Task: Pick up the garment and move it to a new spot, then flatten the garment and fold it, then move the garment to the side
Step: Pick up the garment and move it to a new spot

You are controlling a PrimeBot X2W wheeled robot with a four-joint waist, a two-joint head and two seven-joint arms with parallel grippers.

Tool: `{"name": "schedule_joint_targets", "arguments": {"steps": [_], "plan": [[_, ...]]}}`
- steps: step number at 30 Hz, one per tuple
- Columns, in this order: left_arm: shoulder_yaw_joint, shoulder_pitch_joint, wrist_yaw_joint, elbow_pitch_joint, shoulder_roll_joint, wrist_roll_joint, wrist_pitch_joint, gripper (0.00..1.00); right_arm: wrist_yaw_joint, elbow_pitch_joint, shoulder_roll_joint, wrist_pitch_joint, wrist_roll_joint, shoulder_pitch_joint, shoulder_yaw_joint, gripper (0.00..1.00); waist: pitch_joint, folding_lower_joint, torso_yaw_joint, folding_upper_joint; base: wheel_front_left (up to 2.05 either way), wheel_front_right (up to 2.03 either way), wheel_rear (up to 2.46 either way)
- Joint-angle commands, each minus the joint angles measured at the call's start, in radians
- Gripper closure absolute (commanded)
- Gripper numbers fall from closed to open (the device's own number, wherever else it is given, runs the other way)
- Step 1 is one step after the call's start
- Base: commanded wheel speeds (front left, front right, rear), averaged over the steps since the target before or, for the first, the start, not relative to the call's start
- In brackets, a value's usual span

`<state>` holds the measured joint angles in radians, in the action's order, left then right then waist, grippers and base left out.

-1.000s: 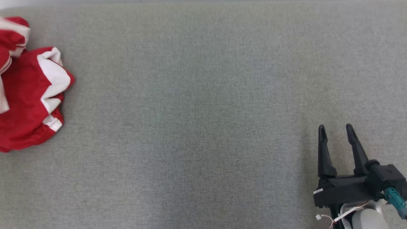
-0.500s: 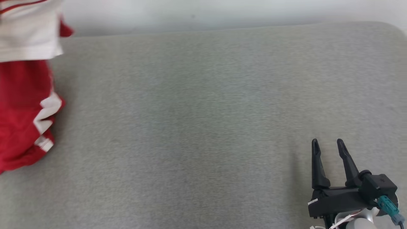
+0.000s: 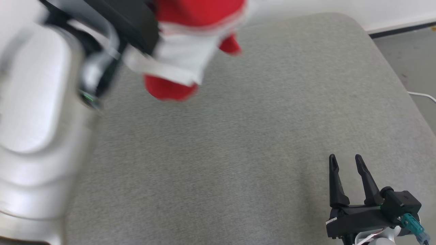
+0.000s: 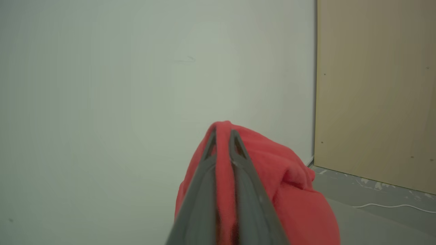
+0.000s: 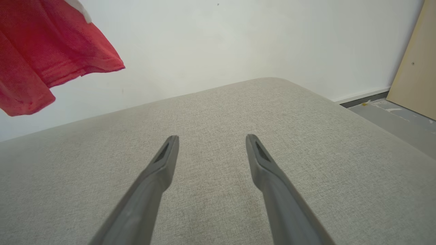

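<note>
- The padded grey surface (image 3: 259,136) has plenty of bare room, but its far edge and rounded corner are close to where the load hangs. A release up there could let cloth slide off toward the wall or the floor.
- The pale left forearm (image 3: 30,119) fills the near-left of the head view. My worry is that it hides the landing spot just when placement matters.
- The red-and-white garment (image 3: 201,13) hangs in the air, clear of the surface, above its far-left part. It is bunched rather than spread, so it would likely land in a heap and need a lot of flattening.
- The left hand (image 4: 223,132) has its fingers pressed together on a thin ridge of red cloth, with the rest drooping below. That is a small bite, and a quick swing or a snag could pull it free.
- The right hand (image 3: 344,158) waits at the near-right, fingers spread and holding nothing, well apart from the garment. It can't catch a slip from there.
- A white cable (image 3: 422,95) lies on the floor beyond the right edge, and fallen cloth could tangle in it.
</note>
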<state>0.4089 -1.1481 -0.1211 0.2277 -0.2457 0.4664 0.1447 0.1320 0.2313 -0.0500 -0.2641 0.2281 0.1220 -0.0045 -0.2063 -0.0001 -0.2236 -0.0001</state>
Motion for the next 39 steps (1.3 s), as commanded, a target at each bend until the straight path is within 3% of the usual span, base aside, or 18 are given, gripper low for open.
{"name": "schedule_joint_targets", "arguments": {"steps": [1, 18, 19, 20, 21, 25, 30, 39], "plan": [[0.012, 0.035, 0.0, 0.001, 0.01, 0.009, -0.004, 1.0, -0.002, -0.004, -0.001, 0.0, 0.003, -0.002, 0.003, 0.0, -0.011, 0.0001, -0.034, 0.0001, 0.0, 0.0, 0.0], [0.146, 0.512, 0.031, 0.169, 0.115, 0.062, -0.164, 1.0, -0.002, 0.004, -0.001, -0.001, -0.013, 0.013, 0.003, 0.0, -0.03, 0.0001, 0.008, 0.0001, 0.0, 0.0, 0.0], [0.149, 0.521, 0.031, 0.185, 0.123, 0.065, -0.176, 0.81, -0.002, 0.006, -0.001, -0.001, -0.015, 0.012, -0.001, 0.0, -0.026, 0.0001, 0.016, 0.0001, 0.0, 0.0, 0.0], [0.153, 0.532, 0.031, 0.197, 0.13, 0.069, -0.188, 0.05, -0.002, 0.006, -0.001, -0.001, -0.019, 0.011, -0.001, 0.0, -0.023, 0.0001, 0.022, 0.0001, 0.0, 0.0, 0.0], [0.152, 0.535, 0.032, 0.204, 0.134, 0.07, -0.206, 0.0, -0.002, 0.007, -0.001, -0.001, -0.023, 0.011, -0.002, 0.0, -0.017, 0.0001, 0.031, 0.0001, 0.0, 0.0, 0.0], [0.133, 0.504, 0.04, 0.211, 0.131, 0.057, -0.283, 0.0, -0.002, 0.006, -0.001, -0.001, -0.041, 0.0, -0.008, 0.0, 0.013, 0.0001, 0.063, 0.0001, 0.0, 0.0, 0.0], [0.074, 0.505, 0.072, 0.196, 0.087, 0.041, -0.374, 0.0, -0.002, 0.002, -0.001, -0.001, -0.061, -0.017, -0.012, 0.0, 0.067, 0.0001, 0.105, 0.0001, 0.0, 0.0, 0.0], [-0.064, 0.606, 0.13, 0.125, -0.02, 0.049, -0.407, 0.0, -0.002, -0.025, -0.001, -0.001, -0.08, -0.047, -0.004, 0.0, 0.129, 0.0001, 0.175, 0.0001, 0.0, 0.0, 0.0]]}}
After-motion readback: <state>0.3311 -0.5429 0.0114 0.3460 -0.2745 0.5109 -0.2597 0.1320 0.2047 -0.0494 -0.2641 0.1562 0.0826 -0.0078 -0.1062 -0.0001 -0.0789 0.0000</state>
